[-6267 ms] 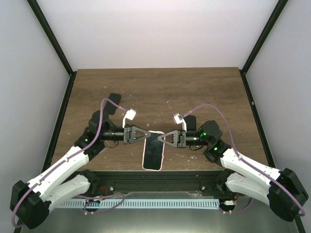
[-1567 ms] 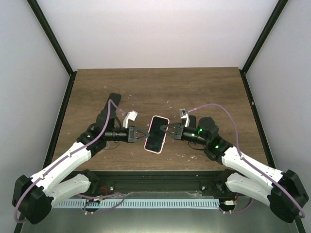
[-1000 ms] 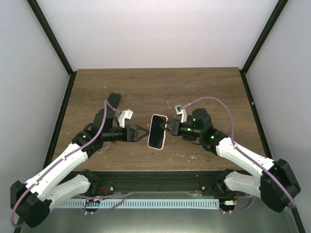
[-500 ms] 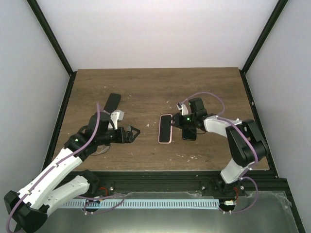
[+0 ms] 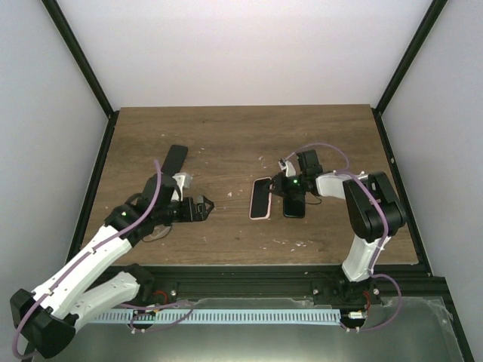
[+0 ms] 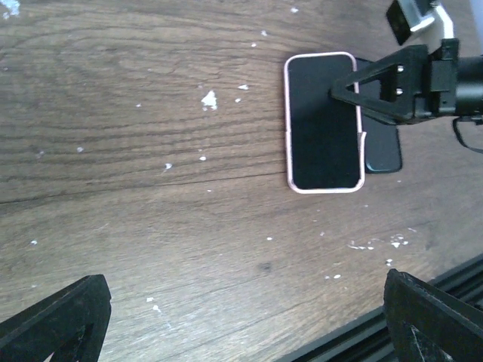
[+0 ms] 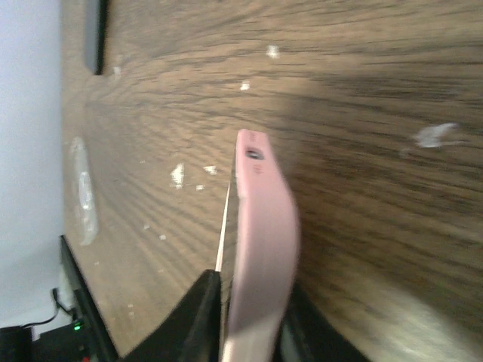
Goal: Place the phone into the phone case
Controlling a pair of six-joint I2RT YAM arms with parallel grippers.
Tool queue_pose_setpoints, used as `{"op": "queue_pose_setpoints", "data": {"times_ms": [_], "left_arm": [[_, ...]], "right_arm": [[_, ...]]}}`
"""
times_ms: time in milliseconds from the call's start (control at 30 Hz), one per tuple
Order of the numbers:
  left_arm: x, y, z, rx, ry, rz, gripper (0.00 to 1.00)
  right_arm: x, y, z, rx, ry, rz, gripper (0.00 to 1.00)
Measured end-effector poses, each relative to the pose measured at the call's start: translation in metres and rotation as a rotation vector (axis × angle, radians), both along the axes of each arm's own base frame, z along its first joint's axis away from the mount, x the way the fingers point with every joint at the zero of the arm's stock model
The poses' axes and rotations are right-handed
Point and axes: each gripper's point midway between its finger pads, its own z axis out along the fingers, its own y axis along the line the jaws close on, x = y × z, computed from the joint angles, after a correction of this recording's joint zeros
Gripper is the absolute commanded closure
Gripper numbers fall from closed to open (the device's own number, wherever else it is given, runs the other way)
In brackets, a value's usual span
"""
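The pink phone case is held tilted just above the wooden table with a black-faced phone filling it, seen clearly in the left wrist view as the pink phone case. My right gripper straddles its right long edge. In the right wrist view the pink case runs edge-on between the fingers of my right gripper, with a thin gap on the left side. My left gripper stands wide open over bare wood, well left of the case; my left gripper holds nothing.
A dark flat slab lies just right of the case, partly under my right gripper; it also shows as the dark slab. Another black slab lies at the back left. The table's front rail is near.
My right arm swung the cased phone right and back, and still holds it tilted, and its jaws have eased apart. My left arm drew away to the left, now open.
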Motion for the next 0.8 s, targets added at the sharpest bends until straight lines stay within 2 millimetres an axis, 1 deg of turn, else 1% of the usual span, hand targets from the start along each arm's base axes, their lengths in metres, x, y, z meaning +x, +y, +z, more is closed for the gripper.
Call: {"op": "queue_pose_setpoints", "data": {"times_ms": [67, 133, 267, 333, 367, 433, 467, 533, 700, 733, 800], "left_arm": [[0.002, 0.003, -0.006, 0.023, 0.018, 0.020, 0.00], [0.004, 0.007, -0.013, 0.051, 0.041, 0.048, 0.00], [0.009, 0.018, -0.024, 0.116, 0.081, 0.115, 0.00], [0.012, 0.023, -0.025, 0.136, 0.092, 0.153, 0.00], [0.015, 0.027, -0.025, 0.143, 0.096, 0.175, 0.00], [0.020, 0.036, -0.027, 0.154, 0.104, 0.222, 0.00], [0.023, 0.041, -0.028, 0.157, 0.111, 0.249, 0.00], [0.029, 0.054, -0.032, 0.169, 0.130, 0.308, 0.04], [0.041, 0.081, -0.046, 0.214, 0.185, 0.444, 0.17], [0.044, 0.087, -0.050, 0.227, 0.200, 0.472, 0.20], [0.048, 0.096, -0.057, 0.237, 0.224, 0.524, 0.31]], "right_arm": [[0.002, -0.005, -0.007, -0.026, 0.008, -0.017, 0.67], [0.003, -0.008, -0.010, -0.045, 0.009, -0.028, 0.59], [0.004, -0.014, -0.014, -0.086, 0.004, -0.045, 0.36], [0.003, -0.018, -0.012, -0.105, 0.004, -0.058, 0.26], [0.003, -0.019, -0.009, -0.112, 0.001, -0.065, 0.18], [0.004, -0.021, 0.003, -0.115, -0.026, -0.070, 0.03], [0.004, -0.022, 0.009, -0.113, -0.039, -0.075, 0.00], [0.004, -0.022, 0.028, -0.108, -0.086, -0.072, 0.00], [0.001, -0.025, 0.073, -0.090, -0.195, -0.077, 0.00], [-0.001, -0.026, 0.080, -0.087, -0.212, -0.078, 0.00], [-0.004, -0.027, 0.094, -0.079, -0.242, -0.078, 0.00]]}}
